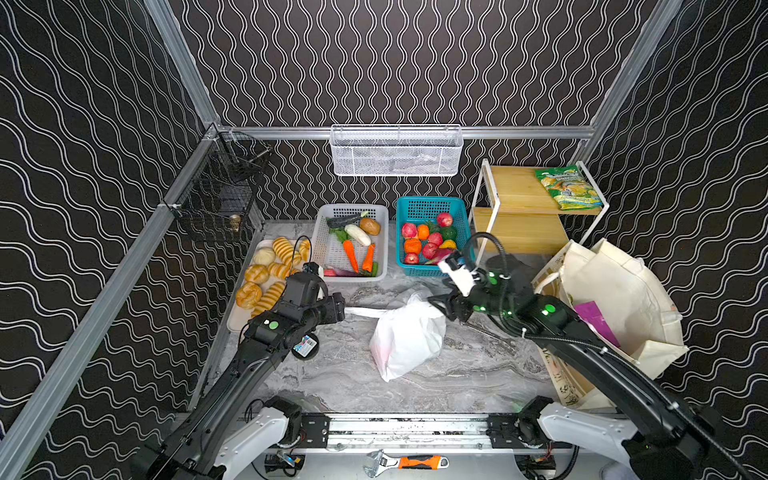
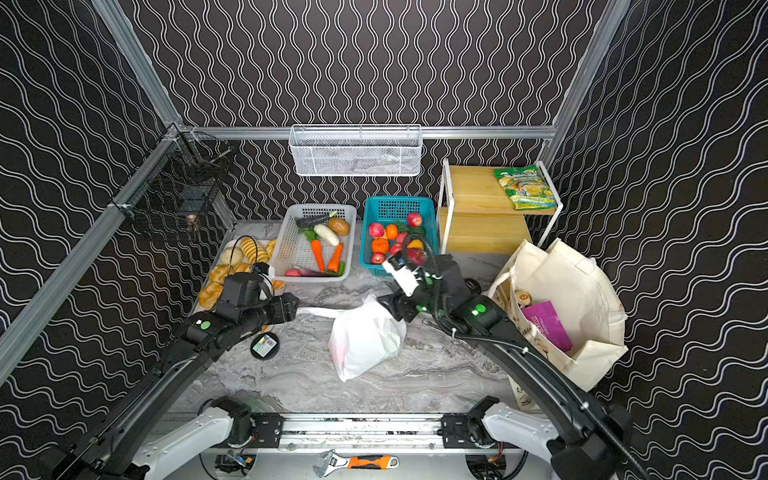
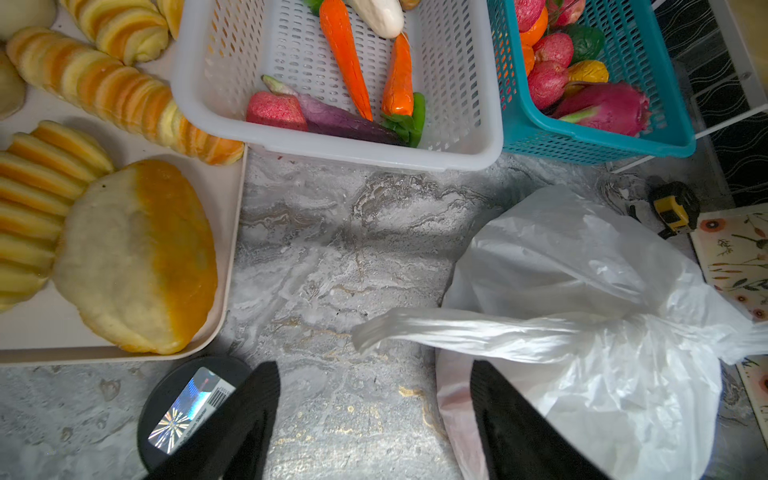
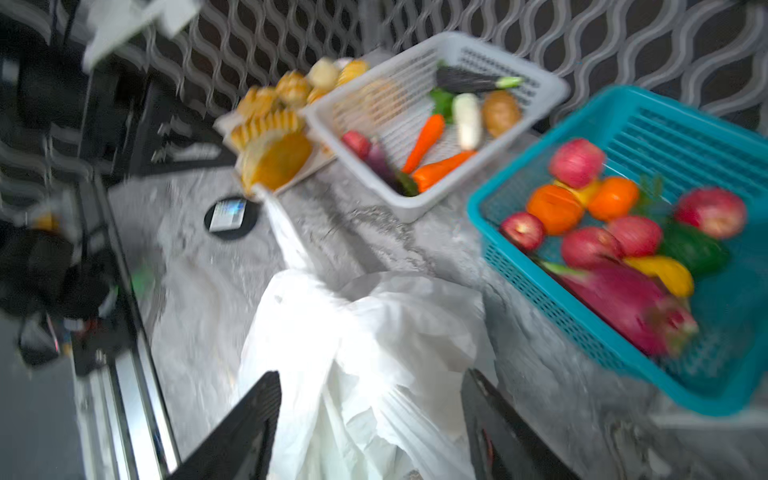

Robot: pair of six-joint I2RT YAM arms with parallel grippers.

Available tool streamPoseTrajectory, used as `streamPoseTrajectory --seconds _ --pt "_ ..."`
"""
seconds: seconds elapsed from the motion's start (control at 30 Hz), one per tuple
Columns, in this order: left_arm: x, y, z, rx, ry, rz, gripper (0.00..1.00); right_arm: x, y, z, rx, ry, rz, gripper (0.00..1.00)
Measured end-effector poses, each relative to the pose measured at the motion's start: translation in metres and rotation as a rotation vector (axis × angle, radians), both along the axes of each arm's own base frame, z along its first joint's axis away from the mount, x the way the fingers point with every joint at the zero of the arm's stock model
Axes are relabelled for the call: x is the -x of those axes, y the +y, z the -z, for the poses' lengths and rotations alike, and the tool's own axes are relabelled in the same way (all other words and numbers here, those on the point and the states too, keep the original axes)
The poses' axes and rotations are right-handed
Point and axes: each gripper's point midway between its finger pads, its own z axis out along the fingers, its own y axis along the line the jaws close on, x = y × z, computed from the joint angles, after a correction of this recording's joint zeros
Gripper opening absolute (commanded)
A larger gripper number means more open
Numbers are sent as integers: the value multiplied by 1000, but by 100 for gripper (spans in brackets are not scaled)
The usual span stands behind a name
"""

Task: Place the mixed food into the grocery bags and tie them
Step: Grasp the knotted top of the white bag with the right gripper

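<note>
Tied white plastic bag (image 1: 405,332) at table centre; canvas tote (image 1: 615,291) at its 3 o'clock; left gripper (image 3: 372,370) and right gripper (image 4: 370,376) both gape, empty; risk: slack knot loosens, or right gripper snags the film when withdrawing.

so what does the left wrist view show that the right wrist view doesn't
Only the left wrist view: a yellow tape measure and a floral-printed surface beyond the bag.

Only the right wrist view, which is blurred: the dark aubergine at the far end of the white basket, the left arm and the base rail.

Both: the white plastic bag with one handle stretched out, the white basket, the teal basket, the bread tray, the black disc and the carrots.
</note>
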Motion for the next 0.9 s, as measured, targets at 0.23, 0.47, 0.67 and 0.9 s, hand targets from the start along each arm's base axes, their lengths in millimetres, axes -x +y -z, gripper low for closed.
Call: streamPoseTrajectory --seconds 0.23,0.47,0.67,0.9 --pt "8 8 -6 -25 -31 -2 79 -4 28 37 294 -73 -234 87" --pt "14 13 -5 -52 -38 5 81 -8 43 72 459 -47 -364 89" --pt "16 14 0 -58 -29 8 81 -11 47 109 542 14 -400 93" --pt "17 14 2 -56 -28 10 81 -11 45 153 608 142 -378 80"
